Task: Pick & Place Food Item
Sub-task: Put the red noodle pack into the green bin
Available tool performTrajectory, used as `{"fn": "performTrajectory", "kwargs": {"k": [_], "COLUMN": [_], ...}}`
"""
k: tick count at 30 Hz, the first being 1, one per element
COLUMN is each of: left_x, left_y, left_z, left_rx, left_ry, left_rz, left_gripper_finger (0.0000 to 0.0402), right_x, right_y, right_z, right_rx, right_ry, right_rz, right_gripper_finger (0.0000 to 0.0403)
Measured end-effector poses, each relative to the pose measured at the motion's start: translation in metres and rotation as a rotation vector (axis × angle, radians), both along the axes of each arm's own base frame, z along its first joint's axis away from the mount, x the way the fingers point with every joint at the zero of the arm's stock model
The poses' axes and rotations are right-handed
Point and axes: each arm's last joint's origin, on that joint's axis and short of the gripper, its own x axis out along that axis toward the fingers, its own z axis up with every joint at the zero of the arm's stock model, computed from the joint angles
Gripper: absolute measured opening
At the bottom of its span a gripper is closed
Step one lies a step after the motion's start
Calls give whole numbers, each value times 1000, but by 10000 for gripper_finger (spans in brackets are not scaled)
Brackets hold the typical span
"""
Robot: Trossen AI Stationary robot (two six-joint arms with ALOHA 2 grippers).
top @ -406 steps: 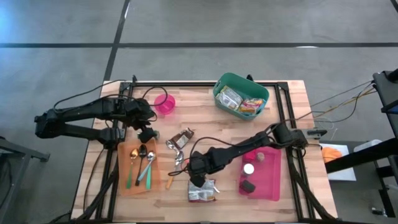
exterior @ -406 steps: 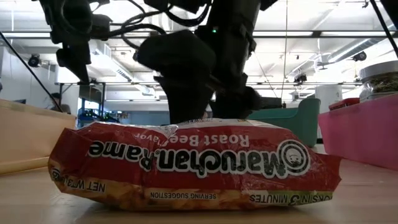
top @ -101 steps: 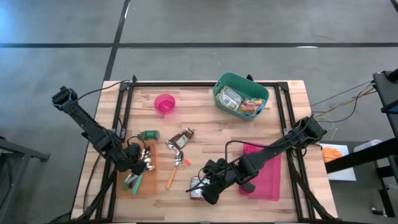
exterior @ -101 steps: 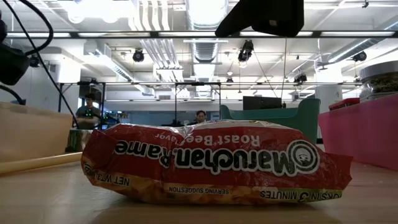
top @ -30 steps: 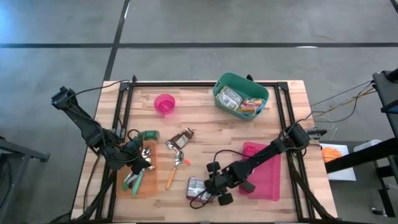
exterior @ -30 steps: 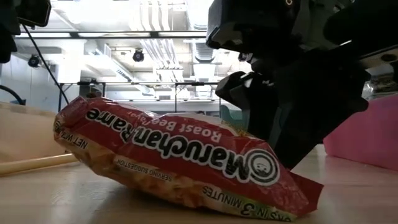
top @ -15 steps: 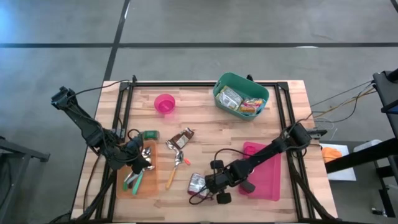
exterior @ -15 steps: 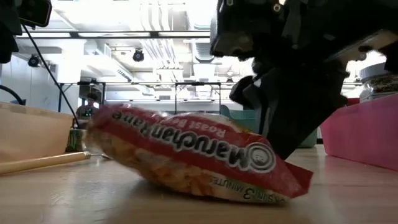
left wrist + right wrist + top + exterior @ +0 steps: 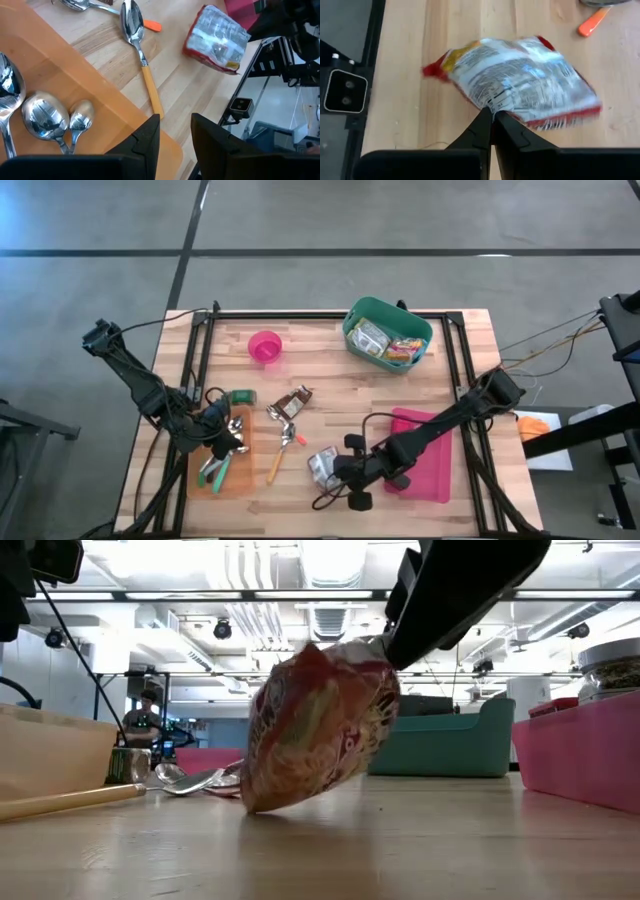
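So the right gripper jaws just clamped onto the ramen packet's edge and tipped it up off the tabletop, one corner still touching, so the pick's basically done.

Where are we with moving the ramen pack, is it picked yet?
Grasp looks done: the right gripper is shut on the ramen pack by its edge. In hand: the lift, with the pack tilted up on one corner in the low view, still touching the table. Left: carrying and placing it. The left gripper waits over the orange tray.
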Motion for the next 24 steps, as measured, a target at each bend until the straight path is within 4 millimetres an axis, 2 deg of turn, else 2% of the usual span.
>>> {"fn": "performTrajectory", "kwargs": {"k": [9,24], "left_x": [0,1], "left_y": [0,0], "left_z": [0,0], "left_rx": [-15,-12], "left_ry": [1,-2], "left_rz": [14,21], "left_gripper_finger": [113,113], "right_x": [-4,-32], "right_y": [2,-20], "right_z": [9,72], "right_rx": [-10,37], "right_ry": [-46,-163], "right_rz": [-70,-270], "right_gripper_finger": [8,8]}}
